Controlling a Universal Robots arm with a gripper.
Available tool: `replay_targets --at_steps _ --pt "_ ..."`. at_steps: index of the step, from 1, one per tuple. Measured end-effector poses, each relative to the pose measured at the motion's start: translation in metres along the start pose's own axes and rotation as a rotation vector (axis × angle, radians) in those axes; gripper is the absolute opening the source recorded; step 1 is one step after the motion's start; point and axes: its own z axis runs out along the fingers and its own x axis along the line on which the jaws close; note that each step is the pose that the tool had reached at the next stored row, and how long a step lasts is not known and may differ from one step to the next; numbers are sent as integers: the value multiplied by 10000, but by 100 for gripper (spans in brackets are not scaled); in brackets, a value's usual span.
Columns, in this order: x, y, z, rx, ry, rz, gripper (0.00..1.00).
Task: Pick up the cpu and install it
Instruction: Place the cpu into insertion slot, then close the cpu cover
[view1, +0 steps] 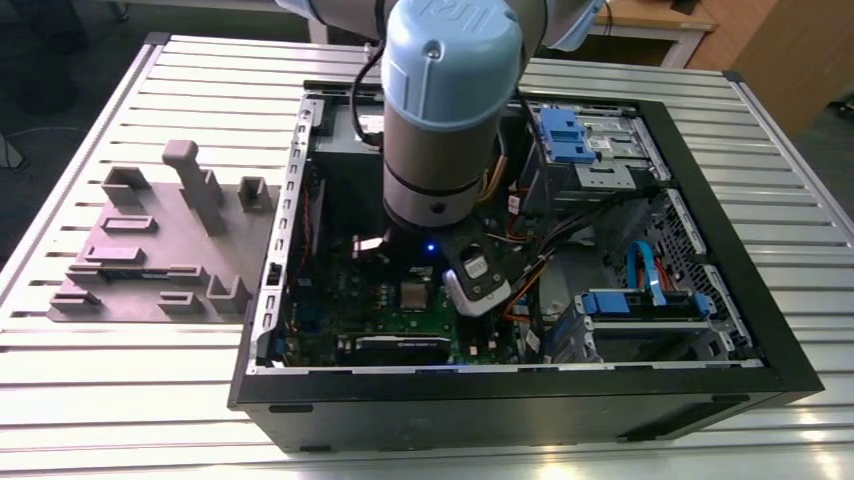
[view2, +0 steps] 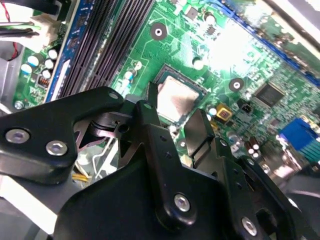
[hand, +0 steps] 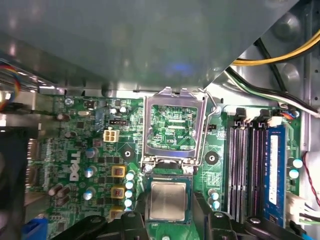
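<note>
The cpu (hand: 168, 201) is a small square chip with a silvery top, lying flat in its socket on the green motherboard (hand: 75, 150). It also shows as a pale square (view1: 416, 294) under the arm's wrist in the exterior view. The socket's metal retention frame (hand: 173, 125) stands flipped open just beyond it. My gripper (hand: 169, 210) hangs low over the chip, open, with one black finger (view2: 150, 112) on each side and a small gap to the chip's edges. In the second wrist view the cpu (view2: 175, 100) lies between the two fingers of the gripper (view2: 176, 109).
Long black memory slots (hand: 245, 165) run beside the socket. A grey box (hand: 125, 40) overhangs the board, with yellow and black cables (hand: 280, 57) nearby. The black case wall (view1: 534, 400) surrounds everything; blue drive bays (view1: 567, 135) sit at the exterior view's right. A grey fixture tray (view1: 160, 240) lies outside.
</note>
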Motion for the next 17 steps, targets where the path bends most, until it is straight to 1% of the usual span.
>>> replay_targets --at_steps 2,3,4,5,6,7,9,10,11,17 --pt "-2 3 -48 -3 69 6 47" --pt "-4 4 -71 -4 110 8 41" --pt "-8 5 -88 -6 156 11 41" --pt "-13 6 -97 -8 204 14 35" --pt "-16 6 -97 -12 233 16 29" --pt "-18 6 -98 -11 244 16 29" --pt "-18 5 -98 -10 247 18 17" --pt "-18 5 -99 -9 248 18 17" --pt "-19 5 -99 -8 248 17 11" --pt "-21 5 -99 -9 248 17 10"
